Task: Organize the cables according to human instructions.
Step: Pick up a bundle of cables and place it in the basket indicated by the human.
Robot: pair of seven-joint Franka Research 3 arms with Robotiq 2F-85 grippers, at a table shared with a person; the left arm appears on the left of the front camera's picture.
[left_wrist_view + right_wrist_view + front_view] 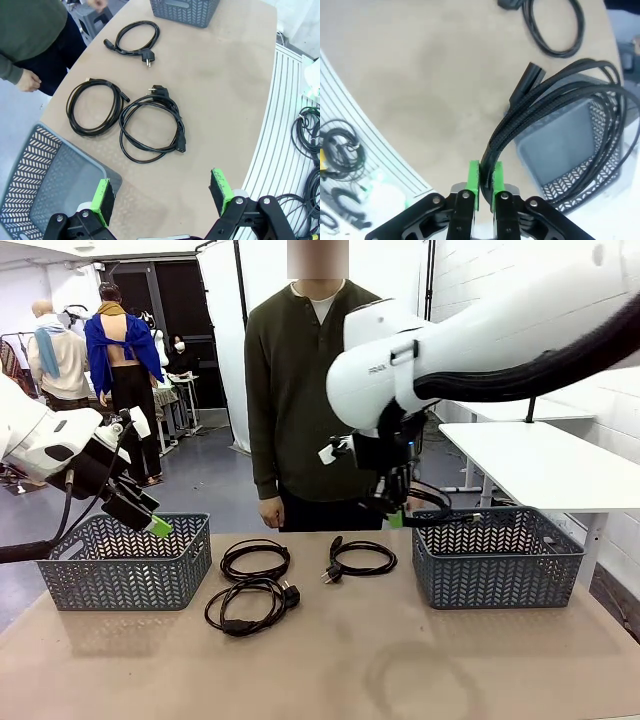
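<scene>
The right gripper [485, 175] has its green fingers [473, 182] pressed nearly together on a braided black cable [520, 112]. The cable's loops fan out from the pads and hang above a grey basket [580, 185] just ahead of and below the fingertips. Its straight plug end juts out a little past the fingers and is seen against the bare table [225, 90] beside that basket. The left gripper [160, 181] hovers with its fingers spread wide and nothing between them. One finger sits above the corner of a second grey basket [35, 170], the other above the table's near edge. Straight ahead of the open fingers, on the table, lies a loosely coiled cable with chunky plugs [150, 125], one plug pointing sideways. Just beside it, ahead of the finger that is over the basket, rests a rounder coil [95, 107] with slim ends; the two are close, and whether they touch I cannot tell. Farther out from the fingers, well apart from that pair, a third coil [132, 39] lies flat near the first basket, its round plug turned back toward the gripper. Beyond the far edge of the table a person [310, 390] in a dark green top stands facing the arms, hands hanging low at the sides.
</scene>
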